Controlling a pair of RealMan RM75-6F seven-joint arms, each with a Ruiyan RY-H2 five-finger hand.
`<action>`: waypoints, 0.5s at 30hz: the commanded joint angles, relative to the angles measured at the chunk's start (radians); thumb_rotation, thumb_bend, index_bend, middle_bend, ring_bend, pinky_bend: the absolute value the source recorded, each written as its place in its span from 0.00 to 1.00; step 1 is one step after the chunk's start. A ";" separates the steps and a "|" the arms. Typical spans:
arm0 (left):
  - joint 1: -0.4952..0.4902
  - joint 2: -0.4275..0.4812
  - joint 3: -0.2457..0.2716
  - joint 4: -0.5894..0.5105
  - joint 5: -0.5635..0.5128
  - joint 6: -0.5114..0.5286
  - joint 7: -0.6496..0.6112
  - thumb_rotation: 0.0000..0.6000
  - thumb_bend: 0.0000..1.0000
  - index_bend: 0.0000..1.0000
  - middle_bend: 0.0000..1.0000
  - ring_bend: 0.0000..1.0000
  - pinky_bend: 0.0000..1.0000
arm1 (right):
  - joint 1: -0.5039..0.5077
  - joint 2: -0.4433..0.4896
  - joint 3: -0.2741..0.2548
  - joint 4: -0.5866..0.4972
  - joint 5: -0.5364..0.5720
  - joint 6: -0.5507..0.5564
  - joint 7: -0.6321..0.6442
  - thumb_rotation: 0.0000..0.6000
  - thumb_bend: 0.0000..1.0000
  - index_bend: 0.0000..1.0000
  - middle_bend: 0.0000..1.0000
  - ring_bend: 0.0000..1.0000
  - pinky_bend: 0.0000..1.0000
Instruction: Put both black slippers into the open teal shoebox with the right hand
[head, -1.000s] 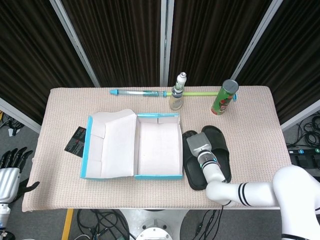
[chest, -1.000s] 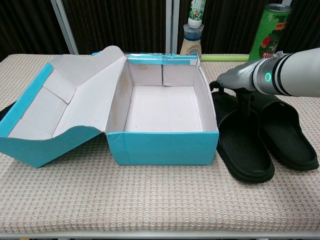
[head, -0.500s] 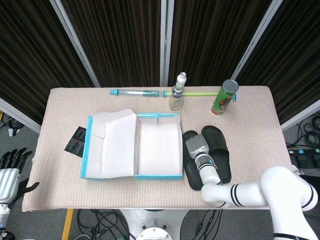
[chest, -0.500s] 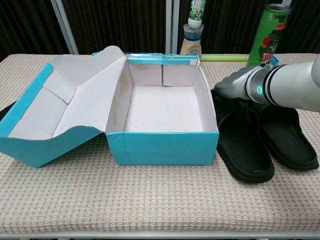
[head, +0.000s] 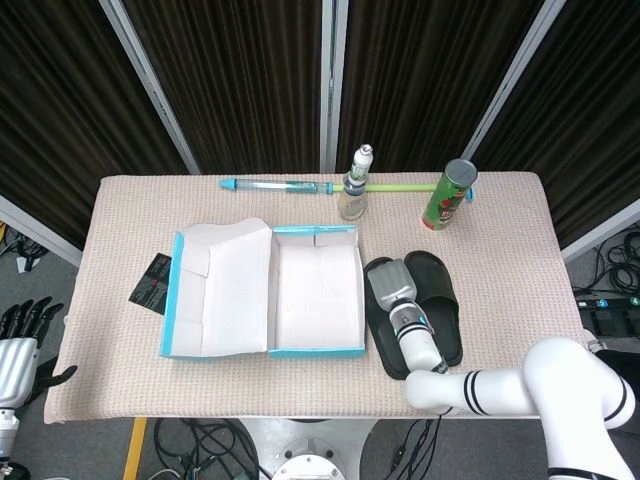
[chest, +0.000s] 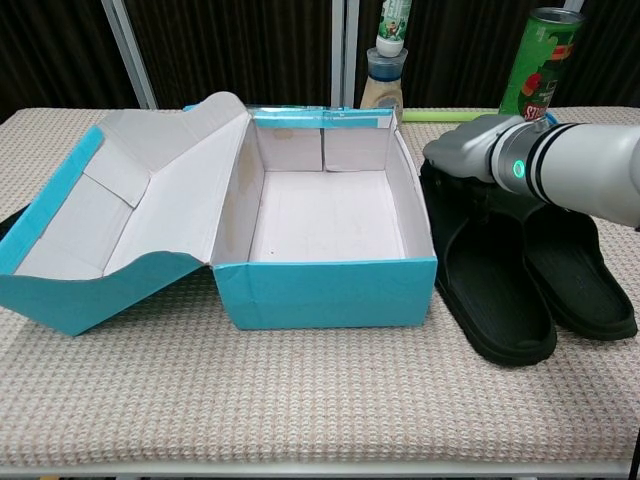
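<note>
Off the table's left edge, in the head view, the left hand (head: 18, 345) hung idle, dark fingers apart and holding nothing. On the beige cloth-covered table (head: 500, 250) a black card (head: 152, 282) lay beside the open teal shoebox (chest: 325, 215), whose lid was folded out to the left and whose white inside held nothing. Just right of the box lay the two black slippers, the left slipper (chest: 490, 275) and the right slipper (chest: 580, 275), side by side. The right hand (chest: 462, 155) sat on the left slipper's strap; whether it gripped I could not tell. Behind stood a bottle (head: 356, 185) and a green can (head: 448, 195).
</note>
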 joint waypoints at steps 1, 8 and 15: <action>-0.002 0.002 -0.001 -0.004 -0.001 -0.002 0.004 1.00 0.00 0.14 0.07 0.00 0.00 | -0.044 0.050 0.028 -0.030 -0.069 -0.017 0.083 1.00 0.07 0.45 0.38 0.80 0.98; -0.004 0.013 -0.003 -0.023 -0.001 -0.003 0.023 1.00 0.00 0.14 0.07 0.00 0.00 | -0.127 0.143 0.059 -0.088 -0.207 -0.043 0.258 1.00 0.07 0.46 0.38 0.80 0.98; -0.010 0.026 -0.007 -0.048 -0.001 -0.004 0.046 1.00 0.00 0.14 0.07 0.00 0.00 | -0.207 0.264 0.103 -0.162 -0.338 -0.095 0.453 1.00 0.07 0.48 0.39 0.80 0.98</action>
